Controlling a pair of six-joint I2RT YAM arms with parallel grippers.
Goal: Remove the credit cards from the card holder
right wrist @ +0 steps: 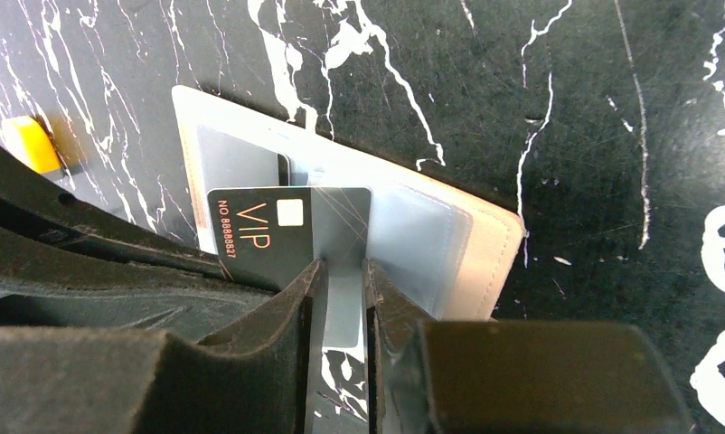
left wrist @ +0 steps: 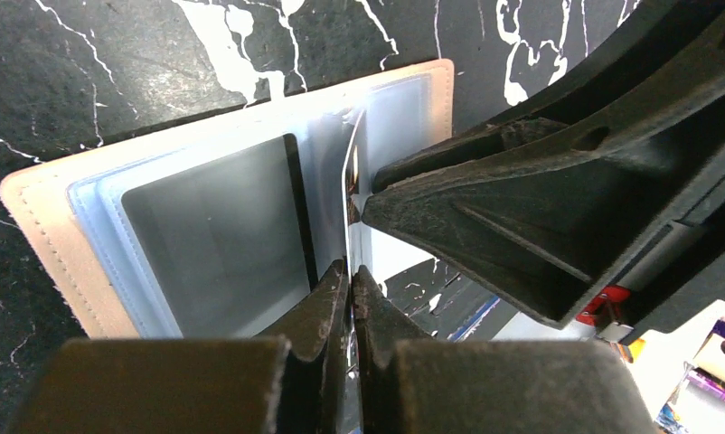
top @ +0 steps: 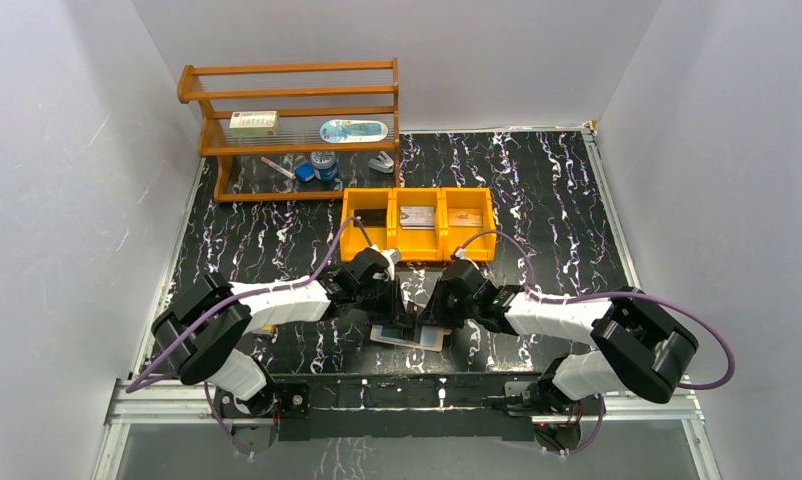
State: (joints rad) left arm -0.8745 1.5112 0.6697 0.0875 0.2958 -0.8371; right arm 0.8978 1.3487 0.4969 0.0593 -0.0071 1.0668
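Note:
The tan card holder (top: 409,337) lies open on the black marbled table, between both grippers. In the left wrist view its tan border (left wrist: 42,235) frames bluish-clear sleeves, and a grey card (left wrist: 214,244) sits in one of them. My left gripper (left wrist: 350,267) is shut on the thin edge of the black VIP card (right wrist: 268,231), which is tilted up and partly out of a sleeve. My right gripper (right wrist: 345,262) has its jaws a narrow gap apart, with the tips down on a sleeve of the holder (right wrist: 490,262) beside the card. The two grippers (top: 402,320) (top: 429,318) nearly touch.
An orange three-compartment tray (top: 469,252) stands just behind the grippers, with a card lying in each compartment. A wooden rack (top: 297,110) with small items stands at the back left. White walls close in the left and right sides.

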